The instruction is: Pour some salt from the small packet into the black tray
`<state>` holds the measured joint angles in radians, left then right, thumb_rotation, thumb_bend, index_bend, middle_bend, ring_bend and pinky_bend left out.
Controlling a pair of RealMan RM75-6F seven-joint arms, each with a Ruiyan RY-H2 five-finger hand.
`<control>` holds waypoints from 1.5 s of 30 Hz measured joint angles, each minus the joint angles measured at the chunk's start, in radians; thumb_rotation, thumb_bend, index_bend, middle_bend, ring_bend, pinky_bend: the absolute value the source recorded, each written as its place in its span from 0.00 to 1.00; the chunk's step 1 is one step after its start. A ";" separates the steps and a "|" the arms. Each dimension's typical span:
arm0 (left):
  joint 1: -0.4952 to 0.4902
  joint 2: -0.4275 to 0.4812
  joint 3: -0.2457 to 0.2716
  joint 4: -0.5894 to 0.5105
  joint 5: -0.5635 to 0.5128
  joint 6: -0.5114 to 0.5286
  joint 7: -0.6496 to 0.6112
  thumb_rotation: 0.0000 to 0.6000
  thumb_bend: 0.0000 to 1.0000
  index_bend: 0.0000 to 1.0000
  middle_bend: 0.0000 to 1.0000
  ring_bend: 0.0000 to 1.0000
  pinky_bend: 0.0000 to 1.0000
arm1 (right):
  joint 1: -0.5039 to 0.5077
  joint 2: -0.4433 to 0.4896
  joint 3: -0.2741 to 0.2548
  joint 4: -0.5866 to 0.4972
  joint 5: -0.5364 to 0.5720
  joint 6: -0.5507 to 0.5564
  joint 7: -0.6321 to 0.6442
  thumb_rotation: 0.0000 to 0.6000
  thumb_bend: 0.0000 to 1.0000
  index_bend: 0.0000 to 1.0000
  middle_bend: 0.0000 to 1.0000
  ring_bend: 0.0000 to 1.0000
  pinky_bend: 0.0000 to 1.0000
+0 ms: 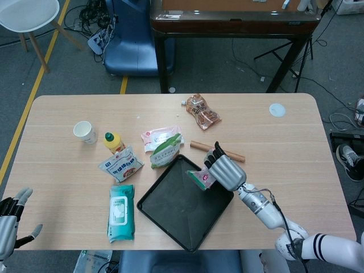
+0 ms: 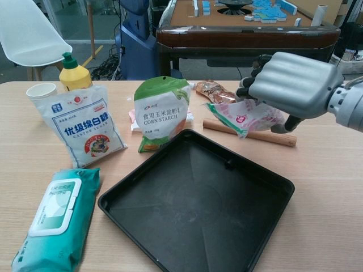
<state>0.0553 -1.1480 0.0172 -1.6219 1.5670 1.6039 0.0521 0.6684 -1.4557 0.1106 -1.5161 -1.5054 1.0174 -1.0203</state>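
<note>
Right hand (image 2: 295, 85) grasps salt packet (image 2: 244, 116), tipped sideways above far edge of black tray (image 2: 198, 209); tray interior looks bare. Rolling pin (image 2: 266, 135) just behind. Corn starch bag (image 2: 161, 113) beside tray. Left hand (image 1: 10, 219) released, fingers apart.

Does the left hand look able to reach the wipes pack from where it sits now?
Probably yes. The left hand is open and holds nothing at the table's near-left edge, and only bare table lies between it and the wipes pack.
</note>
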 measured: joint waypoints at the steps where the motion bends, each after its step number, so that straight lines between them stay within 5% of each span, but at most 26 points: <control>1: 0.000 0.000 0.000 0.001 0.000 0.000 -0.002 1.00 0.20 0.10 0.11 0.16 0.09 | 0.005 -0.011 -0.003 0.010 -0.002 -0.001 -0.029 1.00 0.44 0.52 0.45 0.34 0.18; 23: -0.003 -0.003 -0.002 0.019 -0.005 -0.010 -0.027 1.00 0.20 0.10 0.11 0.16 0.09 | 0.039 -0.141 -0.054 0.227 -0.152 0.090 -0.285 1.00 0.44 0.55 0.47 0.35 0.18; 45: -0.003 -0.002 0.001 0.025 -0.015 -0.021 -0.036 1.00 0.20 0.10 0.11 0.16 0.09 | 0.009 -0.227 -0.051 0.315 -0.145 0.104 -0.423 1.00 0.44 0.55 0.46 0.34 0.14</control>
<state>0.0521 -1.1500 0.0177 -1.5967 1.5521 1.5825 0.0158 0.6775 -1.6825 0.0601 -1.2007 -1.6502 1.1209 -1.4430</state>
